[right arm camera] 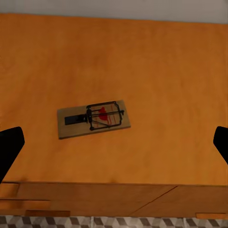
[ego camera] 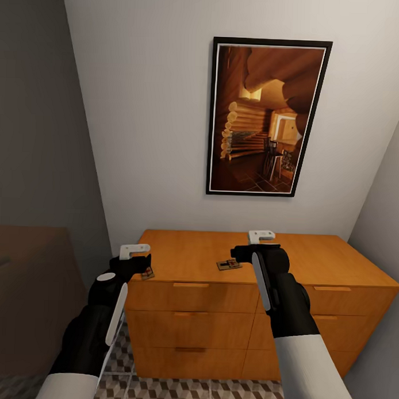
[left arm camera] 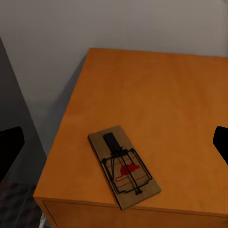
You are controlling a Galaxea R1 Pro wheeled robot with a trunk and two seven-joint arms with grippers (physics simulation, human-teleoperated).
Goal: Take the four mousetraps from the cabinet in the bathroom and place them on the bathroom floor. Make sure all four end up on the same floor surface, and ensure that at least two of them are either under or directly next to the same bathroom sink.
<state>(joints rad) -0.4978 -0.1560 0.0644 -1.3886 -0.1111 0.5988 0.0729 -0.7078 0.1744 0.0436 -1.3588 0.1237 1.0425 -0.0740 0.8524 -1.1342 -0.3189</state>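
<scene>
I hold both arms over an orange dresser [ego camera: 197, 254] beneath a framed cabin picture [ego camera: 265, 116]. One mousetrap [ego camera: 147, 273] lies flat at its near left corner under my spread left gripper [left arm camera: 114, 142]; another mousetrap [ego camera: 229, 264] rests mid-top beneath my spread right gripper [right arm camera: 114, 142], cube-patterned floor [ego camera: 216, 393] below.

You are in a home: a wooden chest of drawers [ego camera: 218, 315] at lower centre, framed picture [ego camera: 265, 116] upper centre, cube-patterned floor tiles [ego camera: 215, 394] below.
</scene>
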